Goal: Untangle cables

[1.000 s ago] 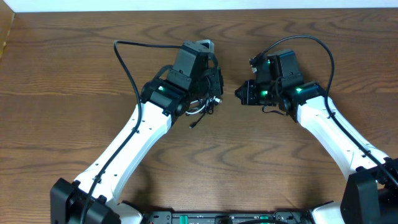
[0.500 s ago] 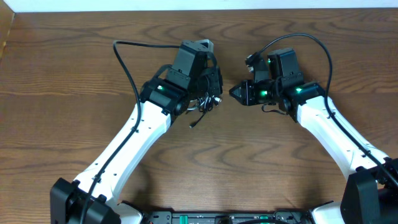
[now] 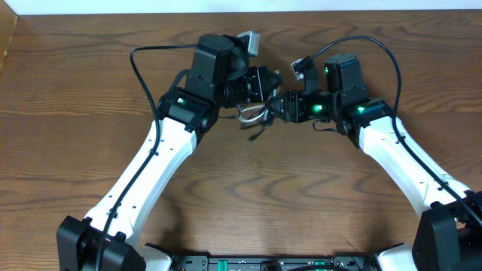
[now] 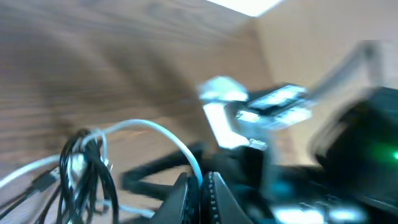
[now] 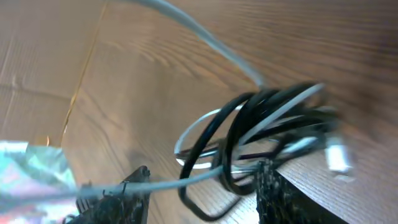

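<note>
Well, closest to me the two white arms rise off their bases, the left from about 7 o'clock and the right from about 5 o'clock, and they lean in over the wooden table [image 3: 75, 150] until their heads nearly meet up towards 12 o'clock.

The cables [image 3: 252, 114] hang in a small knot right between those heads, just on the 6 o'clock side of them, above the wood. From the right wrist I see the black cable [image 5: 249, 118] coiled in several loops, with the white cable [image 5: 205, 37] threaded through it and running off towards 11 o'clock.

The right gripper [image 3: 285, 105] has its jaws parted. In its own view the two dark fingers [image 5: 118, 196] stand wide on either side of the knot, one white strand crossing the gap, nothing pinched.

Just beyond, at its 10 o'clock, the left gripper [image 3: 265, 84] is clenched. Its wrist view is blurred, but the white cable arcs over from the bundle at 9 o'clock straight into the closed tips, so it grips that cable.
</note>
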You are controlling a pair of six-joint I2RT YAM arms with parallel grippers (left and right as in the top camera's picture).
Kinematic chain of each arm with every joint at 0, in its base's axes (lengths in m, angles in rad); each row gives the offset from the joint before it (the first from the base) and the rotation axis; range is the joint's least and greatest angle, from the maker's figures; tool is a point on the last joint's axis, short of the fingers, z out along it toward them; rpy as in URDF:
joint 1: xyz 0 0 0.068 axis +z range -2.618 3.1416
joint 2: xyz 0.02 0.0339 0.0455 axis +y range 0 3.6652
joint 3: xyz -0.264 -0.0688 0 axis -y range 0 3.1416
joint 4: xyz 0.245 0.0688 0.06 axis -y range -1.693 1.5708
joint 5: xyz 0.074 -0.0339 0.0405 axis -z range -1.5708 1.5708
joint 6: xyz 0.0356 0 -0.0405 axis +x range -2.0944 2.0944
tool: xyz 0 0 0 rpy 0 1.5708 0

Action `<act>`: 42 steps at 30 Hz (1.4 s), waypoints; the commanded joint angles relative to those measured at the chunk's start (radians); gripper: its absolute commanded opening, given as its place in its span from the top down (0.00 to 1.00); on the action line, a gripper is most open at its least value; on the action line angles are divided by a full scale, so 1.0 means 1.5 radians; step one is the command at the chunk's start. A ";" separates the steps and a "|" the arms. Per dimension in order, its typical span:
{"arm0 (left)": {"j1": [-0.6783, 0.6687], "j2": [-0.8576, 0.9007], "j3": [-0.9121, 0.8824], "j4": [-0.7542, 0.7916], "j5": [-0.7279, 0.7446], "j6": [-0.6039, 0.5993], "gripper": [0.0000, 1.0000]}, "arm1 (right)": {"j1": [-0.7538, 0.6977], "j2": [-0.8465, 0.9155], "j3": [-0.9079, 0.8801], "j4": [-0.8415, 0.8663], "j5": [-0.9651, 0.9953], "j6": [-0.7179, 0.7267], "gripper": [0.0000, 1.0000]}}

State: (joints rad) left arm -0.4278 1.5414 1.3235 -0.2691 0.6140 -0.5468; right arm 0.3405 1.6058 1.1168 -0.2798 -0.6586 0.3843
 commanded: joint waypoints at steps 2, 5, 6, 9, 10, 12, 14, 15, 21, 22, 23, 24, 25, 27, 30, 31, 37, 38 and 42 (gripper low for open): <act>0.006 0.000 0.010 0.038 0.141 0.002 0.92 | 0.004 0.003 -0.002 0.011 0.034 0.051 0.50; 0.006 0.000 0.010 0.056 0.166 0.002 0.93 | 0.004 0.003 -0.002 0.017 0.036 0.067 0.51; 0.006 0.000 0.010 0.060 0.171 0.002 0.92 | 0.004 0.003 -0.002 0.017 0.040 0.073 0.51; 0.006 0.000 0.010 0.064 0.177 0.001 0.92 | 0.004 0.003 -0.002 0.017 0.069 0.089 0.54; 0.006 0.000 0.010 0.064 0.178 0.001 0.92 | 0.004 0.003 -0.002 0.014 0.081 0.091 0.55; 0.006 0.000 0.010 0.064 0.179 -0.004 0.93 | 0.004 0.003 -0.002 0.012 0.102 0.093 0.58; 0.006 0.000 0.010 0.066 0.179 -0.010 0.92 | 0.004 0.003 -0.002 0.007 0.124 0.093 0.64; 0.006 0.000 0.010 0.068 0.179 -0.013 0.93 | 0.004 0.003 -0.002 0.003 0.134 0.093 0.73; 0.015 0.000 0.010 0.137 0.200 -0.084 0.93 | 0.004 0.003 -0.002 -0.031 0.190 0.092 0.84; 0.020 0.000 0.010 0.156 0.214 -0.099 0.92 | 0.004 0.003 -0.002 -0.035 0.196 0.092 0.85; 0.027 0.000 0.010 0.175 0.229 -0.116 0.93 | 0.004 0.003 -0.002 -0.037 0.199 0.090 0.85; 0.033 0.000 0.010 0.189 0.240 -0.132 0.93 | 0.004 0.003 -0.002 -0.039 0.202 0.090 0.87; 0.040 0.000 0.010 0.201 0.248 -0.148 0.93 | 0.004 0.003 -0.002 -0.041 0.207 0.090 0.88; 0.051 0.000 0.010 0.210 0.257 -0.173 0.93 | 0.004 0.003 -0.002 -0.048 0.224 0.090 0.95; 0.067 0.000 0.010 0.218 0.266 -0.186 0.93 | 0.004 0.003 -0.002 -0.057 0.249 0.089 0.99; 0.071 -0.001 0.010 0.222 0.267 -0.189 0.93 | 0.004 0.003 -0.002 -0.058 0.253 0.083 0.99; 0.087 -0.001 0.010 0.238 0.269 -0.205 0.92 | 0.002 0.003 -0.002 -0.063 0.253 0.075 0.98; 0.087 0.000 0.010 0.238 0.275 -0.200 0.93 | 0.000 0.003 -0.002 -0.059 0.242 0.068 0.96; 0.087 0.000 0.010 0.215 0.289 -0.149 0.92 | -0.011 0.003 -0.002 -0.022 0.134 -0.014 0.75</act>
State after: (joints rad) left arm -0.3019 1.5429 1.3235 0.0643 1.0042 -0.8280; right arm 0.3340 1.6062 1.1168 -0.3328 -0.3428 0.4656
